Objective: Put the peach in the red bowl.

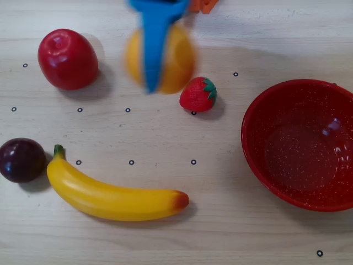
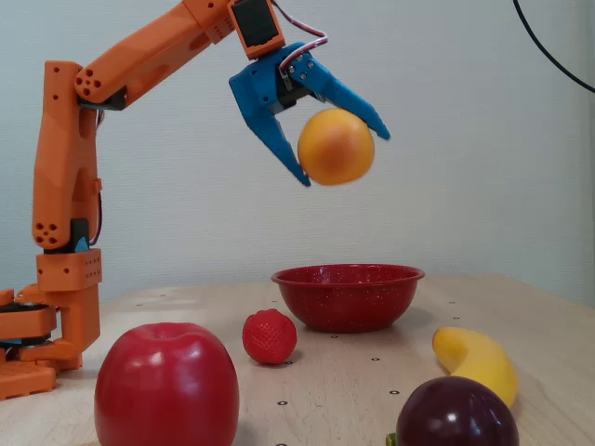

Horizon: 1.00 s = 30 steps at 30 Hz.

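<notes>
The peach (image 2: 336,147) is round and orange-yellow, held high in the air between the two blue fingers of my gripper (image 2: 342,156), which is shut on it. In the overhead view the peach (image 1: 177,61) looks blurred at the top centre, with one blue finger of the gripper (image 1: 157,77) across its left half. The red bowl (image 1: 255,141) is empty at the right of the table. In the fixed view the bowl (image 2: 346,305) stands on the table well below the peach and slightly to its right.
On the table lie a red apple (image 1: 67,59) (image 2: 165,386), a strawberry (image 1: 197,95) (image 2: 270,336), a banana (image 1: 110,196) (image 2: 479,362) and a dark plum (image 1: 22,160) (image 2: 456,413). The orange arm base (image 2: 56,307) stands at the left.
</notes>
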Tool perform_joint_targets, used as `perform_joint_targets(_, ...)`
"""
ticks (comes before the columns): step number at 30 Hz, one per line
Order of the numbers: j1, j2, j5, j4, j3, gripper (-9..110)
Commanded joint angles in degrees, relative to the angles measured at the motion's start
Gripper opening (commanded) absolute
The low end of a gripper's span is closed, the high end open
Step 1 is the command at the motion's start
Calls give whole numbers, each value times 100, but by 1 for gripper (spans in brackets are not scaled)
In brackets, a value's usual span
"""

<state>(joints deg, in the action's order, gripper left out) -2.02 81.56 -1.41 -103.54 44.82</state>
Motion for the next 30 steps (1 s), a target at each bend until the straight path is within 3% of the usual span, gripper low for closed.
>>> perform_joint_targets(1, 756, 686, -475, 105, -501, 0)
perform_joint_targets(9, 2145, 844, -940, 1907, 360, 0)
perform_joint_targets(15, 2830, 940, -123, 3155, 1714, 0)
perform_joint_targets(26, 3375, 448, 914, 3718, 3120, 0)
perform_joint_targets(30, 3375, 325, 932, 3683, 3305, 20)
